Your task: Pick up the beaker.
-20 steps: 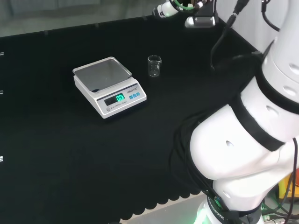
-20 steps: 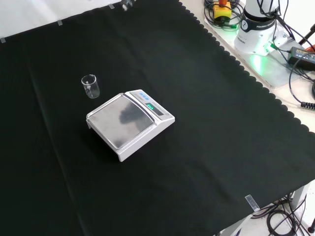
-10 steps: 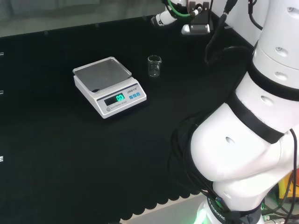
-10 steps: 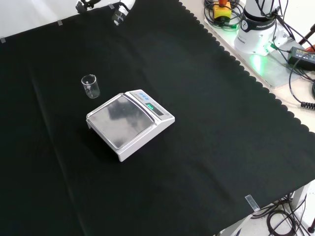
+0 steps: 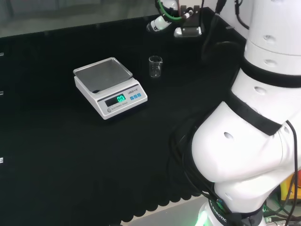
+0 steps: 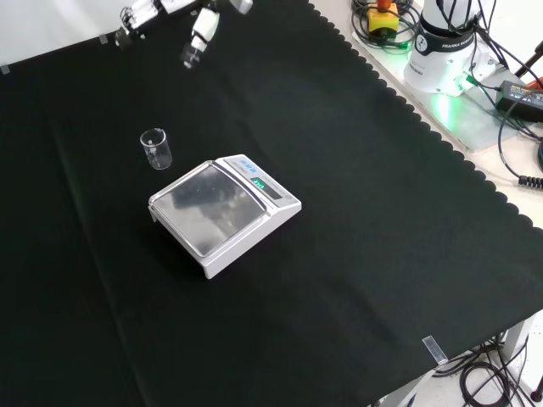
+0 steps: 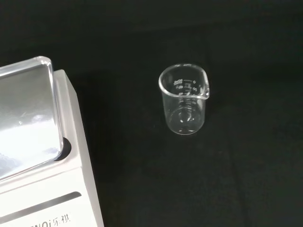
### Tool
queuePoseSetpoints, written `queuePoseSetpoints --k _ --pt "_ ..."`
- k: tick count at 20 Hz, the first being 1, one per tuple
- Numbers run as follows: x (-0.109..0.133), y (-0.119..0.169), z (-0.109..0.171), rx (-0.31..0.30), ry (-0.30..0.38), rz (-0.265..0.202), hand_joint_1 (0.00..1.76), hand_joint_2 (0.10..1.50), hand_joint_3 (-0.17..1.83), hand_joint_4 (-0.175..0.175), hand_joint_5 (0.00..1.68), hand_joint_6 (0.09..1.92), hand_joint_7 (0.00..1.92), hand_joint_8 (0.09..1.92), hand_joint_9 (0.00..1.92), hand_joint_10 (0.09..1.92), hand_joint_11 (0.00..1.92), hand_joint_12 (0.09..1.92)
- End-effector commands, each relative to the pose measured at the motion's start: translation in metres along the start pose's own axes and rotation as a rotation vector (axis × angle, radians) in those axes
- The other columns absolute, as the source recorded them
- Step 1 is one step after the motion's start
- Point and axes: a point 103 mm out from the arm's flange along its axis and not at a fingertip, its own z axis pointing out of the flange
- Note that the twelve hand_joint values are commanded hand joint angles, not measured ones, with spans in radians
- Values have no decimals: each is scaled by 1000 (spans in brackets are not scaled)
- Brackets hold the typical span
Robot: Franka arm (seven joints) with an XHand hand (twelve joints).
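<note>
Beaker (image 6: 156, 148): upright on the worktop (image 6: 356, 254), just left of the scale (image 6: 225, 214) in the front view.
Hand (image 6: 197, 34): above, apart from beaker; fingers' state indeterminable.

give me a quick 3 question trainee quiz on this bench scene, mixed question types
1. True or false: the beaker stands on the pan of the scale.
2. Multiple choice: in the front view, the robot hand is (A) curled round the beaker, (B) above the cloth, apart from the beaker, (C) pressing on the scale.
3. Fill in: the beaker stands upright and looks ____ inside.

Key
1. False: it stands on the cloth beside the scale.
2. B
3. empty
</note>
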Motion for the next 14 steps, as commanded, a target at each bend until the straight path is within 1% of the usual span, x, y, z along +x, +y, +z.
queuePoseSetpoints --k 1,8,9,13,14 --pt "16 39 24 49 -10 6 589 1055 -148 -100 166 87 8 619 0 816 159 1511" --pt "3 69 49 102 -8 28 581 1044 -172 -99 165 87 0 570 0 794 161 1506" --pt "-1 73 53 109 -4 20 579 1043 -174 -99 165 87 0 567 0 792 161 1506" --pt "-8 88 71 148 30 31 570 1035 -175 -99 164 87 0 549 0 782 155 1507" --pt "-10 90 75 156 35 27 566 1034 -175 -100 164 87 0 544 0 775 154 1507"
